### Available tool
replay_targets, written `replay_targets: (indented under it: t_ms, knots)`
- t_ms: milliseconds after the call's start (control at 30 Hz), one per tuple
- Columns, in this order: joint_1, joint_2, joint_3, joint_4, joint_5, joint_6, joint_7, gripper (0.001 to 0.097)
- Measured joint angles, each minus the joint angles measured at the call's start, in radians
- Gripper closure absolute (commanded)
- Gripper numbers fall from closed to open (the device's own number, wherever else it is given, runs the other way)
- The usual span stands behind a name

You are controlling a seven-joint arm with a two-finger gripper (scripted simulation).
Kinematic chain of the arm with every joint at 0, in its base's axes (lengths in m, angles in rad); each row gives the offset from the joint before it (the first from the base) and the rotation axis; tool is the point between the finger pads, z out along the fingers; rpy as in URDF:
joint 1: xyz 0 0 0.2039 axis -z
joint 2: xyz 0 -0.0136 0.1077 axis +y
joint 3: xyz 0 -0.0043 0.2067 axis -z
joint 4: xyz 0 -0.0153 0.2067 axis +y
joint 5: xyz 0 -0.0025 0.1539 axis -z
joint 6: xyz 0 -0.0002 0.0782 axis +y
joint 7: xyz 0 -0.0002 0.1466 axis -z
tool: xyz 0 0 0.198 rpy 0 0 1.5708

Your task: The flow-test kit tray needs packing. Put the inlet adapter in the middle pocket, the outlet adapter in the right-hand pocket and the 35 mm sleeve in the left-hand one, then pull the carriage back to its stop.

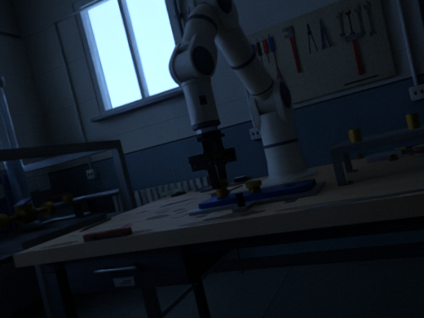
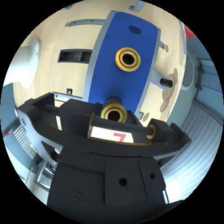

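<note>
The blue kit tray lies flat on the pale bench, with one brass fitting seated in a pocket near its middle and an empty round pocket at its far end. My gripper hangs over the tray's near end, closed around a second brass fitting, a hollow cylinder seen end-on. A white tag with a red mark sits just below it. From the side camera the held fitting reaches down to the tray surface. A short dark knob sticks out beside the tray's edge.
The robot's white base stands right behind the tray. A raised shelf with yellow fittings is at the right, a flat red bar lies near the bench's front-left edge, and a dark slot opens in the bench beside the tray.
</note>
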State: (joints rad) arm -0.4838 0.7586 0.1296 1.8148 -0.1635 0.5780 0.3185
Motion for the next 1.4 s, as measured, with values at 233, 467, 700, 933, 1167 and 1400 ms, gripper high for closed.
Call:
replay_targets:
  t_ms: [233, 467, 700, 933, 1167, 1400]
  knots:
    - [0.0, 0.0, 0.0, 0.0, 0.0, -0.001, 0.0, 0.0906]
    - [0.0, 0.001, 0.0, 0.001, 0.0, -0.001, 0.0, 0.0906]
    - [0.001, 0.006, -0.002, 0.003, -0.001, -0.008, 0.001, 0.0906]
    - [0.003, 0.015, -0.005, 0.008, -0.003, -0.023, 0.002, 0.0906]
    - [0.004, 0.021, -0.007, 0.011, -0.004, -0.032, 0.003, 0.0906]
    - [0.004, 0.022, -0.007, 0.012, -0.004, -0.034, 0.003, 0.0906]
